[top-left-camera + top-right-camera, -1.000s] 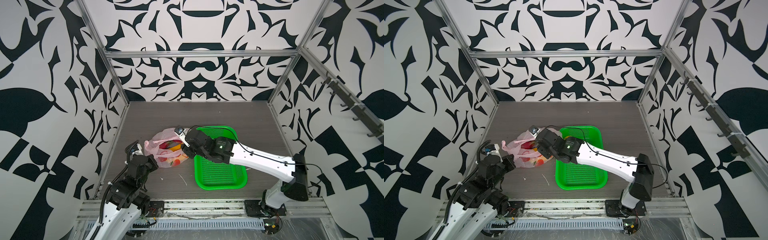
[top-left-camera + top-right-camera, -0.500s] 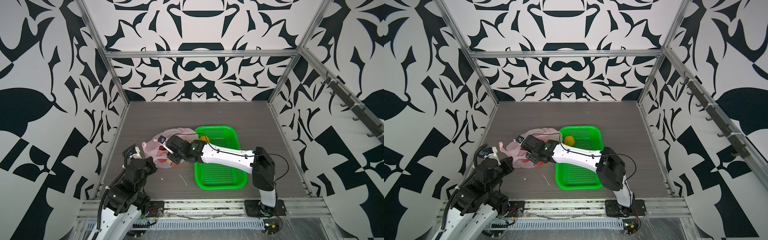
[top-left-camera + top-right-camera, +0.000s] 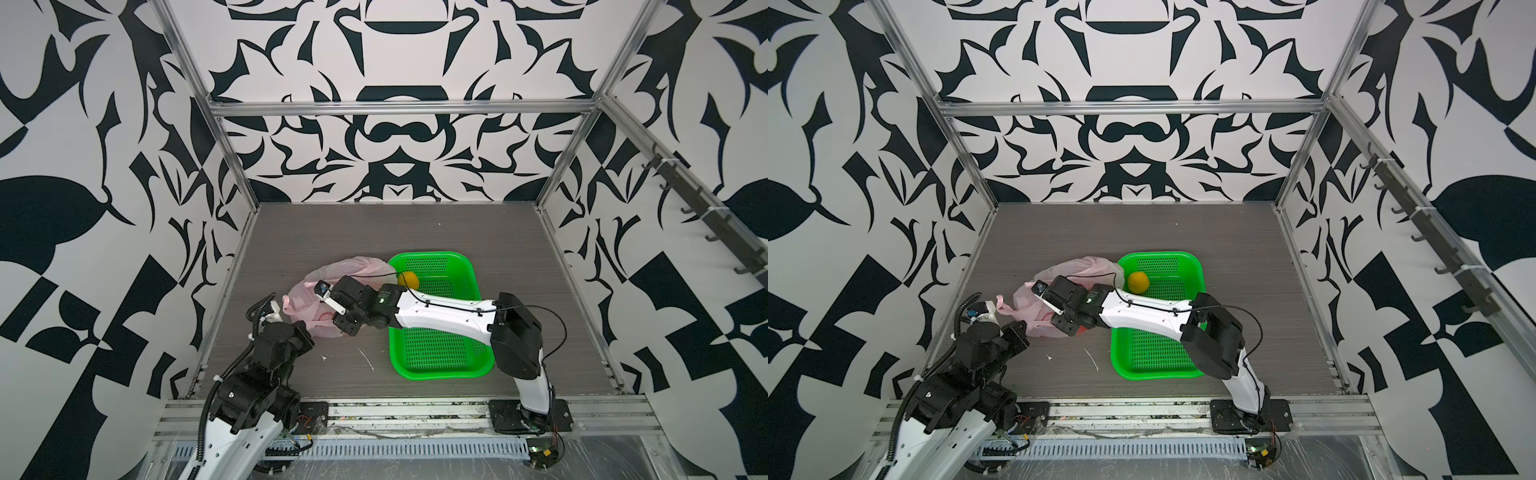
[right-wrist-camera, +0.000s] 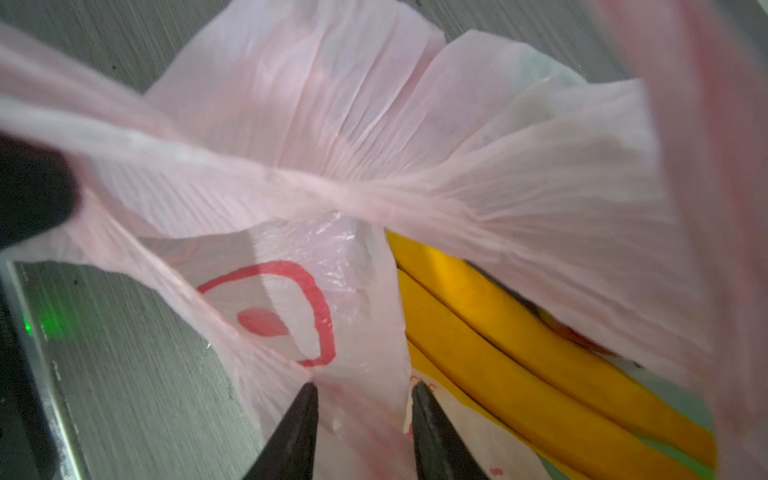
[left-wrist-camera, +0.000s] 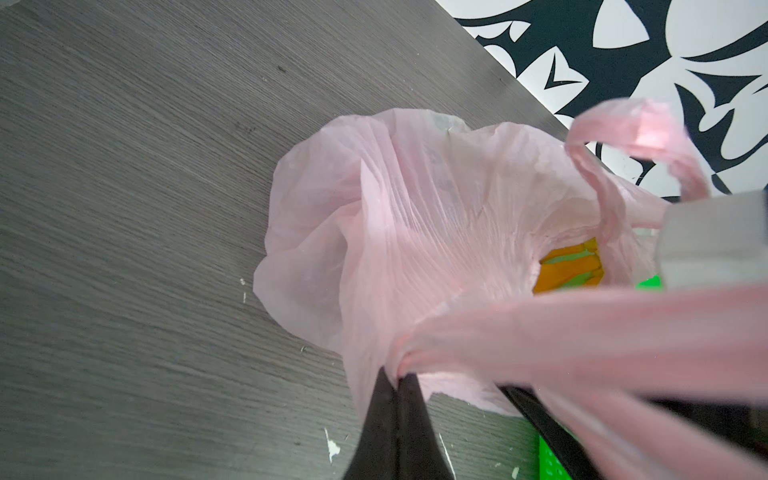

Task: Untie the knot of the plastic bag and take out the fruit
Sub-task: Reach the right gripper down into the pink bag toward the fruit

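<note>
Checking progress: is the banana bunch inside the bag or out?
Inside: the banana bunch lies within the plastic bag, pink plastic draped over it.

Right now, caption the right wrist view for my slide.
Open right gripper at the pink bag, yellow bananas inside.

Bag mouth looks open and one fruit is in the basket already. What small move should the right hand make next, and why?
Probably shift the right hand over onto the banana bunch and close. It stands open at the mouth of the plastic bag, with the bananas exposed just beside it, while the left hand is shut on the bag's plastic, holding it.
</note>
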You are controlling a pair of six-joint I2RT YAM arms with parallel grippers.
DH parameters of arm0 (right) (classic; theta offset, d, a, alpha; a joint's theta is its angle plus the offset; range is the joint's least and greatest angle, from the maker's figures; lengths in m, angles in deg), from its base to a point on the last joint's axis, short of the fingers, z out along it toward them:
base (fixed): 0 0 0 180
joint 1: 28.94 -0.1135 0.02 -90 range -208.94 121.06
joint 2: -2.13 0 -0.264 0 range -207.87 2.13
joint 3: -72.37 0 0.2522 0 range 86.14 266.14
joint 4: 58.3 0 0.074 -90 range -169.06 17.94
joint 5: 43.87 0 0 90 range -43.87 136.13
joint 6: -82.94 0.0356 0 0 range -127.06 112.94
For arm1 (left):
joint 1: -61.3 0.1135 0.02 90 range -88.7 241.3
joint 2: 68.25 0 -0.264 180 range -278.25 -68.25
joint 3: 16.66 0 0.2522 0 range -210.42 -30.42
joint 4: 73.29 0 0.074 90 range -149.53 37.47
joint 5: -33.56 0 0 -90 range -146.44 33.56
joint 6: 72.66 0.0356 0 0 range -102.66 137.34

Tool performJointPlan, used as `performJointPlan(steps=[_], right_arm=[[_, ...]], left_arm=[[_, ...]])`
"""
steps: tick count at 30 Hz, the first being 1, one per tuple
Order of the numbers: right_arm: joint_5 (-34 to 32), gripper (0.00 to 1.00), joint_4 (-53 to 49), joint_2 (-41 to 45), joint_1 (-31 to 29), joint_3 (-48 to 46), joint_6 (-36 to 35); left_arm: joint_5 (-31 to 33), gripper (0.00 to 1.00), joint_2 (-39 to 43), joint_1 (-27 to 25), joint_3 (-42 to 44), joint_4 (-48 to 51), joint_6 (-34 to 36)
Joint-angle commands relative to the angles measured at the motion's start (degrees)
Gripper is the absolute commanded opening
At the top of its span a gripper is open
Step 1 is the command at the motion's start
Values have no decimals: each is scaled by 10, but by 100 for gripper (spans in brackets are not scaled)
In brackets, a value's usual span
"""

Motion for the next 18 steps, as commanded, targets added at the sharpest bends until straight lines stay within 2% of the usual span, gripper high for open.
performJointPlan(steps=[1, 4, 9, 18], right_arm=[[19, 40, 5, 7, -4, 6, 8], [8, 39, 10, 11, -4, 4, 7], [-75, 35, 44, 15, -4, 8, 5], [-164, 33, 30, -75, -2, 127, -24]], left_arm=[[21, 0, 10, 1, 7, 15, -10], [24, 0, 9, 1, 6, 7, -9], [23, 0, 0, 1, 4, -6, -9], [21, 0, -3, 1, -14, -22, 1]])
